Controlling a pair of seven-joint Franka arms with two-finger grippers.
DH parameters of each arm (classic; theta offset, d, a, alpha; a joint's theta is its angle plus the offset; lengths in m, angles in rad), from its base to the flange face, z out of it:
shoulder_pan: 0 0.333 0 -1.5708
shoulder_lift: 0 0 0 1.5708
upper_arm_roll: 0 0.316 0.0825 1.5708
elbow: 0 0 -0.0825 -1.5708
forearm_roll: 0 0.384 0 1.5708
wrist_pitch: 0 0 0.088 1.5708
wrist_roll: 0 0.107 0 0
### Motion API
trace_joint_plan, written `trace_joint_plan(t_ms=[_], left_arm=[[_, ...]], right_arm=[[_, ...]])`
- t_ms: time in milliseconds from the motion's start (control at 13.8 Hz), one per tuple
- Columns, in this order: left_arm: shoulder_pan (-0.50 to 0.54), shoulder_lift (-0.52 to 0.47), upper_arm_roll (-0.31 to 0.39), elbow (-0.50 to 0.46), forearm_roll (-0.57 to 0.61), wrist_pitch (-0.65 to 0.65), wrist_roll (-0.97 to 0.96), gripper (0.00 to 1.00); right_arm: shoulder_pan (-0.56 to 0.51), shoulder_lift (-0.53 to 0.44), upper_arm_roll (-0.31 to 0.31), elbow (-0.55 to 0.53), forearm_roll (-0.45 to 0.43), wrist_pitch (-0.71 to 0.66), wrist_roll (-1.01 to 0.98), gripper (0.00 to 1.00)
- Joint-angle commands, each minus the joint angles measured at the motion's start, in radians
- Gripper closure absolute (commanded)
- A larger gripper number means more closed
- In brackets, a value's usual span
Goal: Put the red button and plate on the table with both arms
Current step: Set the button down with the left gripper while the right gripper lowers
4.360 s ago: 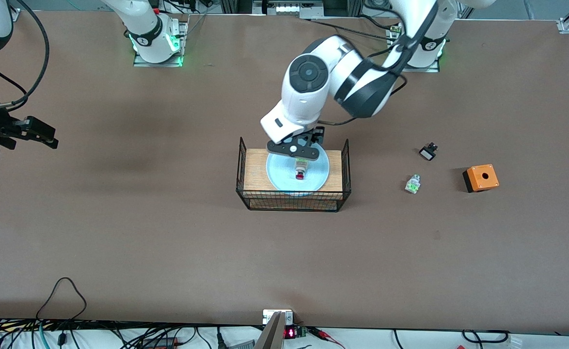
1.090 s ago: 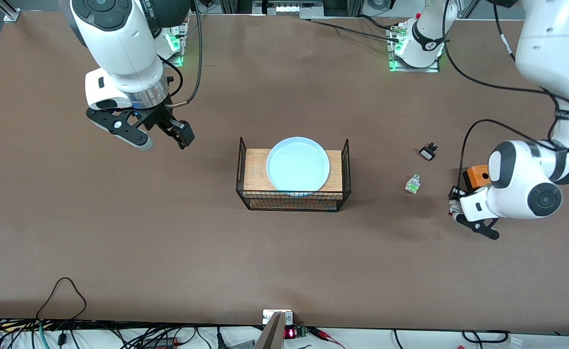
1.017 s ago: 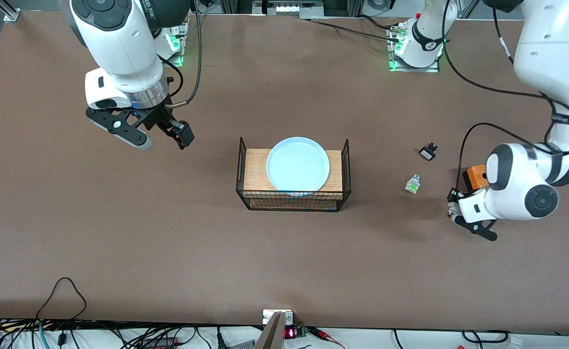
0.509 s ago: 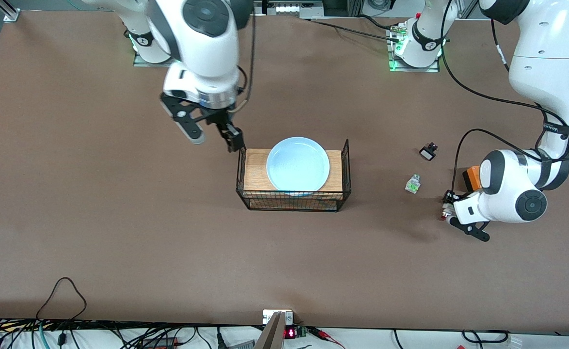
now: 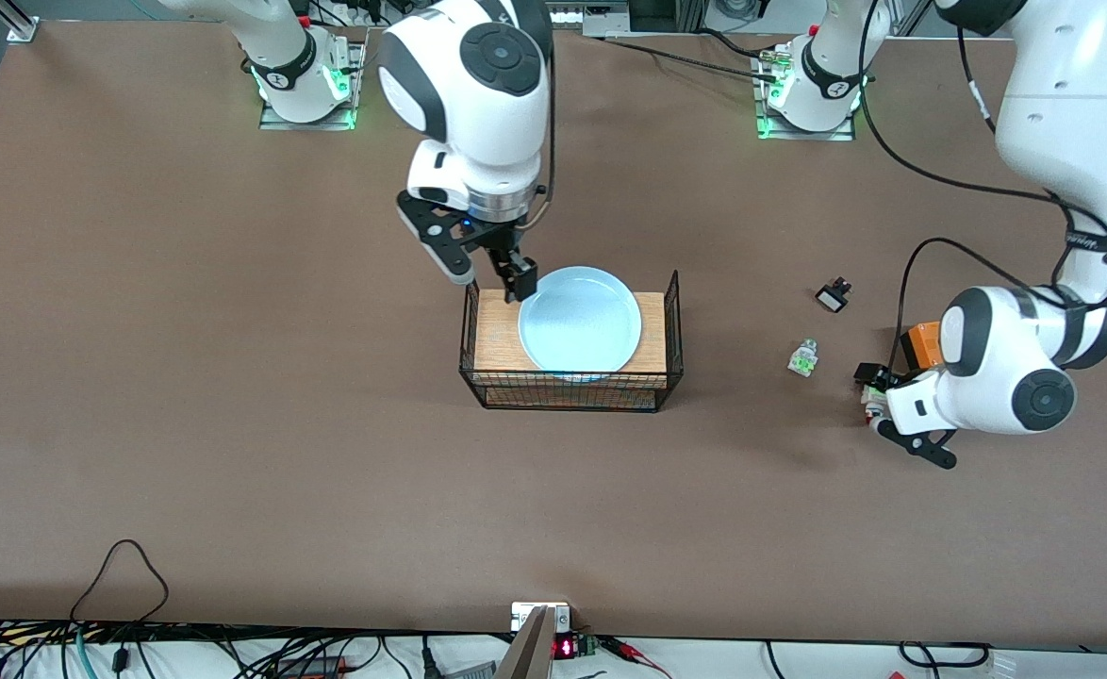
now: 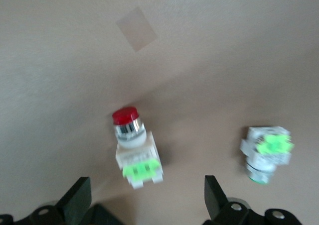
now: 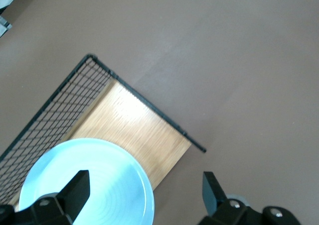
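Observation:
The red button [image 6: 133,146] lies on the brown table [image 5: 233,424] near the left arm's end, red cap pointing away from the wrist. My left gripper [image 6: 144,203] hangs low over it, open, with a finger on each side and neither touching. In the front view the red button [image 5: 871,406] peeks out beside that left gripper [image 5: 896,413]. The pale-blue plate [image 5: 580,321] rests on the wood-topped wire basket [image 5: 674,321]. Open and empty, my right gripper [image 5: 487,275] hovers over the plate's [image 7: 89,187] rim at the basket's right-arm end.
A similar green-tabbed part [image 5: 802,358] without a red cap lies between the basket and the left gripper. A small black part [image 5: 833,297] sits farther from the front camera. An orange box [image 5: 921,345] is partly hidden by the left arm.
My left gripper has moved the red button from the plate onto the table. The right arm has swung from its end of the table to the basket, over the plate's edge.

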Motion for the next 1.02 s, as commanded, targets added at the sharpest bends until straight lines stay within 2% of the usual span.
trace_joint_plan(t_ms=[0, 73, 145, 363, 509, 654, 799, 945], left_arm=[[-0.001, -0.123, -0.030, -0.015, -0.007, -0.100, -0.125, 0.00], [-0.001, -0.154, -0.043, -0.013, -0.007, -0.144, -0.173, 0.00], [-0.001, -0.185, -0.066, -0.009, -0.007, -0.193, -0.216, 0.00], [-0.001, -0.243, -0.125, 0.100, -0.007, -0.380, -0.357, 0.00], [-0.001, -0.271, -0.141, 0.162, -0.007, -0.492, -0.418, 0.00], [-0.002, -0.341, -0.141, 0.160, -0.019, -0.500, -0.434, 0.00], [-0.008, -0.436, -0.109, 0.101, -0.102, -0.488, -0.476, 0.00], [-0.068, -0.542, -0.028, 0.014, -0.110, -0.404, -0.535, 0.00]], right_arm=[[0.002, 0.005, 0.064, 0.000, -0.116, 0.001, 0.033, 0.00], [-0.004, 0.005, 0.083, -0.011, -0.158, 0.004, 0.030, 0.00], [-0.008, 0.005, 0.089, -0.020, -0.148, 0.003, 0.050, 0.00], [-0.008, 0.006, 0.091, -0.023, -0.140, 0.003, 0.070, 0.00], [0.001, 0.019, 0.092, -0.025, -0.134, 0.017, 0.190, 0.00], [0.007, 0.037, 0.092, -0.028, -0.135, 0.061, 0.301, 0.00], [0.019, 0.069, 0.092, -0.029, -0.137, 0.087, 0.315, 0.00], [0.022, 0.092, 0.092, -0.037, -0.138, 0.107, 0.314, 0.00]])
